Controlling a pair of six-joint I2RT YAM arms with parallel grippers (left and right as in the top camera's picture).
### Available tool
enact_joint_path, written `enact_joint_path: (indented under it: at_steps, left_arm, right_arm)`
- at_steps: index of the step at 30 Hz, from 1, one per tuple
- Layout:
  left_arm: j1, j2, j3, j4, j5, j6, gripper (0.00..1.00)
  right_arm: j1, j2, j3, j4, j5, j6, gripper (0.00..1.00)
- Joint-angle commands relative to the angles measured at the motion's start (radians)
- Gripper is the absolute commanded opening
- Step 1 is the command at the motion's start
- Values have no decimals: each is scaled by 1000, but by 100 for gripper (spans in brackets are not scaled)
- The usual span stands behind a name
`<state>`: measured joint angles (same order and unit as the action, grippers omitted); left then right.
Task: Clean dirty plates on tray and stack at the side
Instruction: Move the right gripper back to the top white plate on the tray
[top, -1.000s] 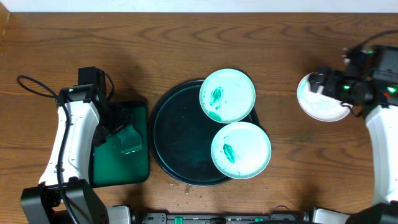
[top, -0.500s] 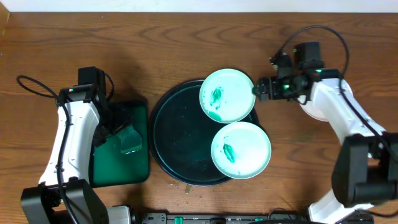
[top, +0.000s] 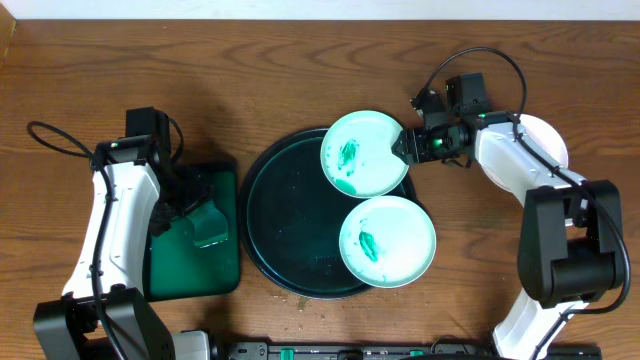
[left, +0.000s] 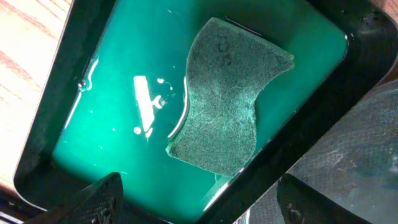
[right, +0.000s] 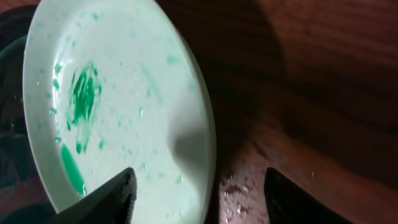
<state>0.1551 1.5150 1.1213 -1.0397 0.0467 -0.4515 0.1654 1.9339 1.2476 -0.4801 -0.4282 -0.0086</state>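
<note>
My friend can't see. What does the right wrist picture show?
A white plate with a green smear fills the left side, with the wooden table to its right. The right gripper has two dark fingers standing apart at the bottom, the plate's rim between them.

White shells and black joints are seen on the left arm (top: 110, 225) and right arm (top: 515, 170). Black cables (top: 485, 51) are looped off both.
</note>
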Motion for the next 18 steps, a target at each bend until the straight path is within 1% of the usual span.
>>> enact_joint_path:
  at_steps: [1,8,14,16,18]
  left_arm:
    - [1,0,-3,-4,-5,2,80]
    - [1,0,-3,-3,-5,2,80]
    - [1,0,-3,-3,-5,2,80]
    - [1,0,-3,-3,-5,2,80]
    - [1,0,-3,-3,-5,2,80]
  right_arm:
    - [33,32,-6,23,-18,18,60]
    - [68,46,-6,93,-18,57,50]
    - [71,46,-6,97,6,94,22]
    - [71,46,-6,95,12,106,10]
    - [71,46,-6,94,12,118,1]
